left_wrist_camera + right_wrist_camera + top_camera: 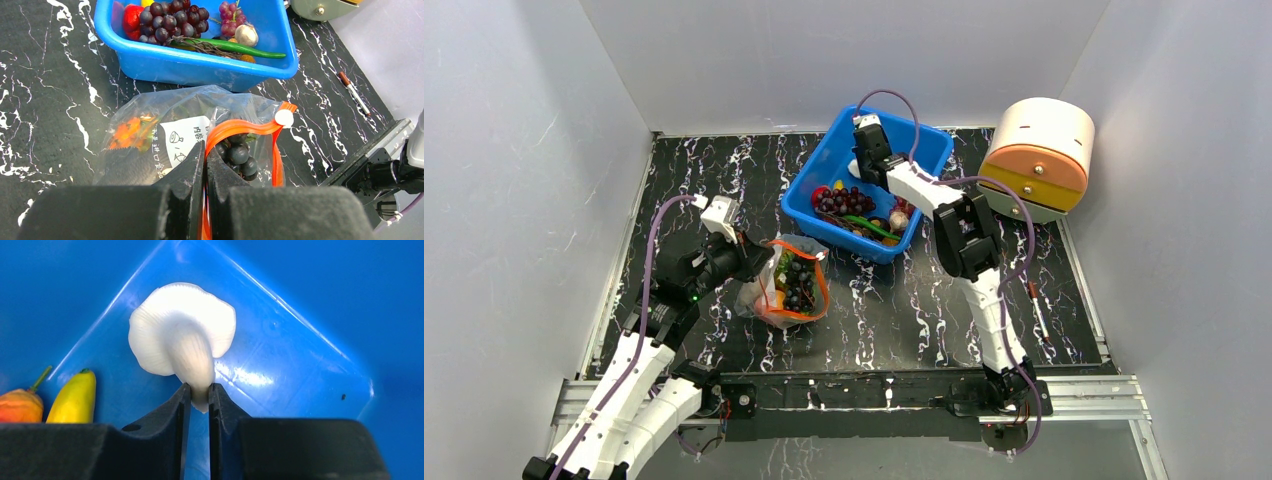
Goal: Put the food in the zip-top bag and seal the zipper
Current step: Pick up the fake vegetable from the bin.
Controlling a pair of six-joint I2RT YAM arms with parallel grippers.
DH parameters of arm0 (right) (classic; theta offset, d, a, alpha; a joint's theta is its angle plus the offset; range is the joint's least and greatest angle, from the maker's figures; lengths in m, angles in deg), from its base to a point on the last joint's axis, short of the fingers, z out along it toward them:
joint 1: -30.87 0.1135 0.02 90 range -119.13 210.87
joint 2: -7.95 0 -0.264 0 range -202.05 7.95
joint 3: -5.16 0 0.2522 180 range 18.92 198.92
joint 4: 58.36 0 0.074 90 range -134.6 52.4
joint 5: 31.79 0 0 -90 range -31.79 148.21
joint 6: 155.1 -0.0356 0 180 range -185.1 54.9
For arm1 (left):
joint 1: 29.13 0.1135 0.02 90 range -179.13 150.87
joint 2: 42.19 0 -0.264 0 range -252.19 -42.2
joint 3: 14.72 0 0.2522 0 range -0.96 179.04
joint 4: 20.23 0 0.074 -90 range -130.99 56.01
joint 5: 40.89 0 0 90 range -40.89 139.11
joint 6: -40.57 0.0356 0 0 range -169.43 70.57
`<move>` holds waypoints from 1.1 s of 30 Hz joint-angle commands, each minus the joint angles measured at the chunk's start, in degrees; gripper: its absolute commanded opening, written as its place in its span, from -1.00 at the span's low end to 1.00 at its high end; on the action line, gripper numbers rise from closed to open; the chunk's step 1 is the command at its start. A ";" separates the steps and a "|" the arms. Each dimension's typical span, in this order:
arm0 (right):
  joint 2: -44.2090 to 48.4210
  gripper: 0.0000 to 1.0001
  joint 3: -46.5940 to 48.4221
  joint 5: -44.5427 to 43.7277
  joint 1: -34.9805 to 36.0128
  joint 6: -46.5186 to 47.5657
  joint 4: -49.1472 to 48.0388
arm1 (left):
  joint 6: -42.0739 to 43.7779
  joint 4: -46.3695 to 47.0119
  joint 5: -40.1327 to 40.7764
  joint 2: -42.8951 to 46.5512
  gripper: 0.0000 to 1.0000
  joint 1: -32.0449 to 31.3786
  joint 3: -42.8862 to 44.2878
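Zipper (240,127) lies pinched in left end effector (204,147); right end effector (199,389) grips mushroom (182,325).

Black-and-white arms (994,300), purple cables (886,93)

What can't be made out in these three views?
Left wrist view: the bag's near end, behind the left gripper; its label print, too small.
Right wrist view: the mushroom's stem tip, pinched inside the right gripper.
Top view: part of the bin's contents, under the right arm.
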 commanded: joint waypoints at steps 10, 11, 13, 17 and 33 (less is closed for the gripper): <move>19.72 -1.00 -10.12 1.21 0.13 -0.92 -1.79 | -4.77 1.25 4.41 0.49 -1.00 -0.21 1.18; 21.41 -1.00 -11.33 1.77 0.12 -0.92 -1.46 | -5.75 1.28 4.60 0.33 -1.00 -0.21 1.35; 24.84 -1.00 -14.16 3.56 0.07 -1.27 -0.83 | -7.46 1.32 4.67 -0.35 -1.00 -0.20 2.19; 31.70 -1.00 -19.44 9.31 0.07 -2.60 0.36 | -10.28 -0.15 6.34 -2.29 -1.00 -0.25 5.27; 60.89 -1.00 -37.15 26.77 2.64 -8.30 3.18 | -18.50 3.38 5.23 -8.91 -1.00 -0.24 9.09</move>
